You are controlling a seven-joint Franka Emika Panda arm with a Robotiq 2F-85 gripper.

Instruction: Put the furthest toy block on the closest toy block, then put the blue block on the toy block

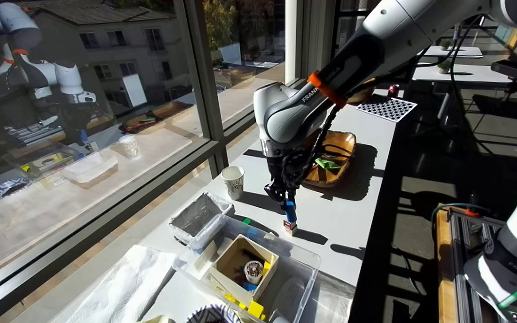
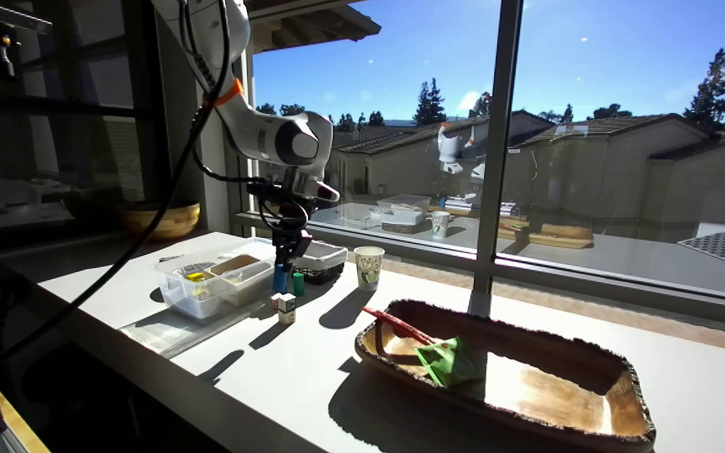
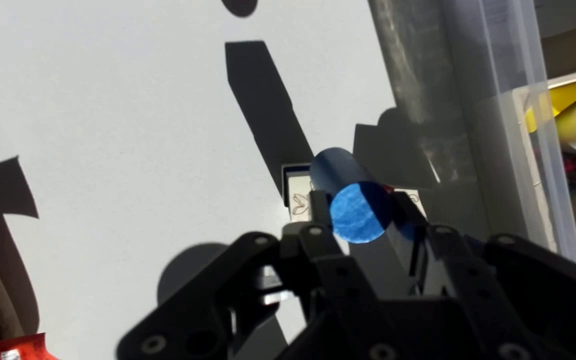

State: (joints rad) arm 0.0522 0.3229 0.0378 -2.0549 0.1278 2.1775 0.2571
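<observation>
One blue block (image 1: 290, 213) projects below the hand (image 3: 364, 207), which is closed on its sides.

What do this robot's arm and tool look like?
The arm is white with rounded joints, black sections, FRANKA lettering and a bright orange band. Black cables run along it. The tool is black, with slim, jointed fingers and round pale fasteners.

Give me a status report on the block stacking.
Looks partly done: two toy blocks stand stacked in an exterior view. In hand: the blue block, held by the gripper about level with their top; whether it touches them, I can't tell. Remaining, it seems: settling it there and letting go, as the gripper is closed on it.
</observation>
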